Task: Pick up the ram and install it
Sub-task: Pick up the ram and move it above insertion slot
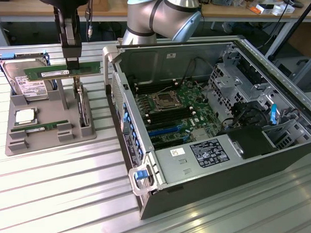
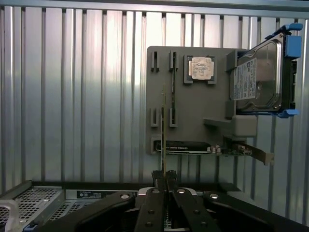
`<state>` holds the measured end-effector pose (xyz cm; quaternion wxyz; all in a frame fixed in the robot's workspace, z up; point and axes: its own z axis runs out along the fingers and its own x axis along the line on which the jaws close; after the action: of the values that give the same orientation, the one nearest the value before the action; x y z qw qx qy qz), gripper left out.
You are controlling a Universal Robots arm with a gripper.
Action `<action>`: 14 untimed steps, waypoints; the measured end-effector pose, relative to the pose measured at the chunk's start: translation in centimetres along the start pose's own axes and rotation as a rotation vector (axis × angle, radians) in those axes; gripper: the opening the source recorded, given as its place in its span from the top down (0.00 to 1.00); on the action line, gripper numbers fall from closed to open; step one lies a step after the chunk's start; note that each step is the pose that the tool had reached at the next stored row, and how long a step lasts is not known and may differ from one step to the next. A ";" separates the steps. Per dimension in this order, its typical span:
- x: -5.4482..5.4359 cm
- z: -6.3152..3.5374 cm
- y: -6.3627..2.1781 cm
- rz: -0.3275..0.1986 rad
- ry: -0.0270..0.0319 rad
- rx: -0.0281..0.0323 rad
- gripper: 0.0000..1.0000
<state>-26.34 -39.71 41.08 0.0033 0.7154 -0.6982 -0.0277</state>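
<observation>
Long green ram, white-labelled, held level on edge in the pincer.

Your arm runs off the exterior view's top edge; the label on the ram is too small to read.

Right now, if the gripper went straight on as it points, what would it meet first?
Probably the gray tray: the gripper, shut on the ram, points down above it, so the ram's lower edge would touch first. Which spot is unclear.
</observation>
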 end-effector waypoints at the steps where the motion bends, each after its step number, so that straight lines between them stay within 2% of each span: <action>1: 0.0 0.00 -0.08 0.000 0.0000 0.0000 0.88; 14: 0.0 -0.05 -1.21 0.000 0.0000 0.0000 0.88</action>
<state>-25.12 -39.71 41.08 0.0033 0.7154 -0.6982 -0.0277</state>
